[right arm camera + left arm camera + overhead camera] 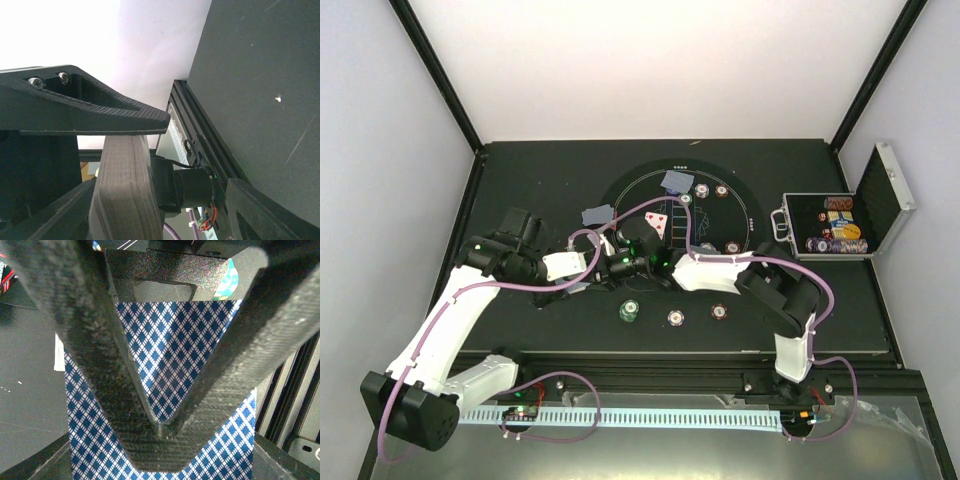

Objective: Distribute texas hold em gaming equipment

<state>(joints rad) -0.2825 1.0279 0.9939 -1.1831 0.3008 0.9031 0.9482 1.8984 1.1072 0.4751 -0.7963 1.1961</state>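
My right gripper point(618, 268) is closing on a thick deck of playing cards point(125, 195), held above the near left part of the mat. My left gripper point(563, 282) meets it from the left. Its jaws are partly open, and the tips rest against the blue-and-white diamond back of the top card point(170, 340). Two dealt cards point(677, 181) point(597, 214) lie on the mat with a face-up red card. Brown-red chips point(719, 312), a green chip point(628, 312) and a white button point(685, 199) also lie there.
A silver case point(830, 228) with several chips stands open at the right. The round black mat point(750, 200) with white lines covers the table's middle. A black rail point(670, 360) runs along the near edge.
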